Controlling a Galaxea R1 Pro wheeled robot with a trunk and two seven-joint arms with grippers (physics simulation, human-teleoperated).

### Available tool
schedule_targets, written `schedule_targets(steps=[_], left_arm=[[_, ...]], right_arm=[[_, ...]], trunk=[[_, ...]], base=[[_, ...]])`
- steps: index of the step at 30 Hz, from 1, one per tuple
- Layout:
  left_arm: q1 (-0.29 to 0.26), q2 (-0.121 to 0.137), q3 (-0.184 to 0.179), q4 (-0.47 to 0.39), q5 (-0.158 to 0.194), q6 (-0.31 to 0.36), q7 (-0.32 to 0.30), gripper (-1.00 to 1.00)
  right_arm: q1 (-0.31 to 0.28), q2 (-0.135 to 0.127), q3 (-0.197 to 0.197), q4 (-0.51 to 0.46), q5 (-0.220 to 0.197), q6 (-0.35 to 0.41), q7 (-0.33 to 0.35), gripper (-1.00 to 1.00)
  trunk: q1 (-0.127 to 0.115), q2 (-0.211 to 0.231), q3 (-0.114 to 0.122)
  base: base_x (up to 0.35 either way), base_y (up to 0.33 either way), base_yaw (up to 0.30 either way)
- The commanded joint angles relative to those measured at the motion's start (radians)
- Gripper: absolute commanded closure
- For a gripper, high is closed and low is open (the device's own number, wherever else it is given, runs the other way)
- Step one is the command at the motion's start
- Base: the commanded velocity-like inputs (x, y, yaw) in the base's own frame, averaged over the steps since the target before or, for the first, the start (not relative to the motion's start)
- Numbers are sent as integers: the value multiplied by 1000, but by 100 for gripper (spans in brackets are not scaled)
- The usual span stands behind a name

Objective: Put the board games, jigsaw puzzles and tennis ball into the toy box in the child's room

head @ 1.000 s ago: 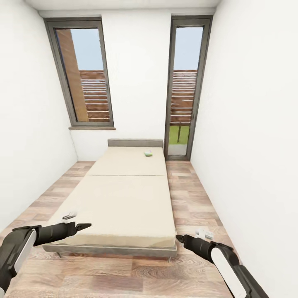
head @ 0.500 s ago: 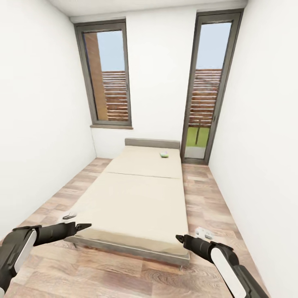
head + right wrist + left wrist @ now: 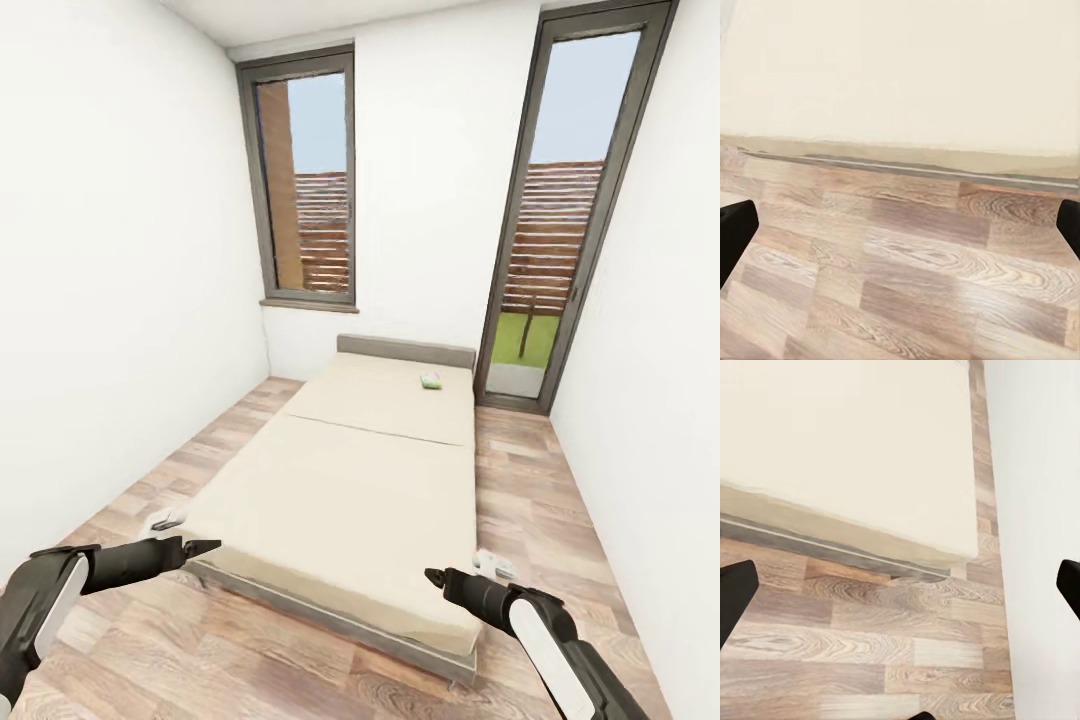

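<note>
While the robot faces down a narrow room, a beige bed (image 3: pixel 350 480) stretches toward the far wall between two tall windows. One small green-and-white board game (image 3: pixel 432 380) lies flat on the mattress near the grey headboard (image 3: pixel 405 352) (too small to read any detail). Both arms hover low over the wood floor (image 3: pixel 250 650) at the bed's foot. The left gripper (image 3: pixel 200 548) and right gripper (image 3: pixel 434 577) both have fingers spread wide apart, with nothing held between them.
</note>
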Motion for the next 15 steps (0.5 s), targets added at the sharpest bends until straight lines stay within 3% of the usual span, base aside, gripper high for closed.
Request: schedule_targets(steps=[1, 15], left_arm=[[-1, 0, 1, 0, 1, 5, -2, -100], [-1, 0, 1, 0, 2, 4, -2, -100]], right_arm=[[-1, -1, 2, -2, -11, 1, -10, -100], [-1, -1, 1, 6, -11, 1, -10, -100]], trunk=[[1, -2, -2], [1, -2, -2]], base=[[172, -240, 291], [172, -243, 291]])
